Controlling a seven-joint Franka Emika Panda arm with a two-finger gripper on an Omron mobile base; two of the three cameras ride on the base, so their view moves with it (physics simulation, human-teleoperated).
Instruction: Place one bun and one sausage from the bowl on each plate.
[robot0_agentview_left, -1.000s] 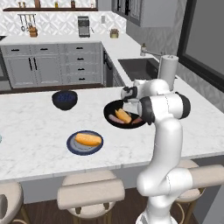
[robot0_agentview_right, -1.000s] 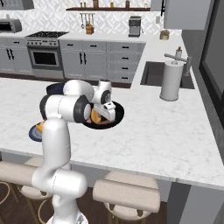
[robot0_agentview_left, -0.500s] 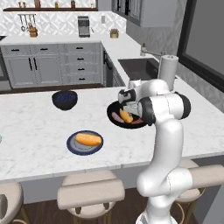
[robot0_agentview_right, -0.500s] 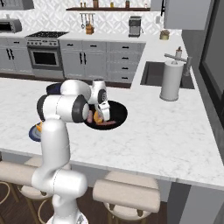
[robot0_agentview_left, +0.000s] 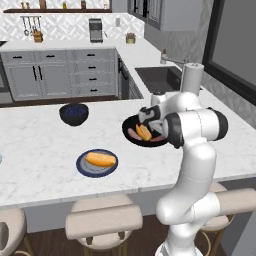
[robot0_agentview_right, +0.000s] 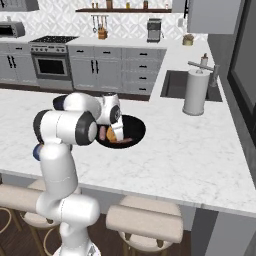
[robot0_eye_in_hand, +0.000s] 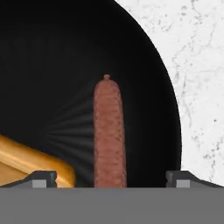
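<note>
The black bowl (robot0_agentview_left: 129, 125) on the marble island holds a bun (robot0_agentview_left: 144, 132) and pinkish sausages (robot0_agentview_left: 131, 133). My gripper (robot0_agentview_left: 149, 121) hangs low over the bowl with its jaws open. In the hand view a sausage (robot0_eye_in_hand: 109, 131) lies lengthwise between the two fingertips (robot0_eye_in_hand: 42, 178), untouched, on the bowl (robot0_eye_in_hand: 52, 65) floor, with the bun (robot0_eye_in_hand: 30, 164) at lower left. From the right the gripper (robot0_agentview_right: 116, 131) hides part of the bowl (robot0_agentview_right: 136, 126). The dark blue-grey plate (robot0_agentview_left: 86, 170) carries another bun (robot0_agentview_left: 101, 159).
A small dark-blue bowl (robot0_agentview_left: 74, 113) stands behind the plate. A white paper-towel roll (robot0_agentview_right: 195, 92) and a sink (robot0_agentview_right: 175, 84) are at the far right. Stools line the island's near edge.
The hand has shifted a little over the bowl, with its jaws staying wide apart. The black bowl and its food have shifted a little to the right; the plate has not moved.
</note>
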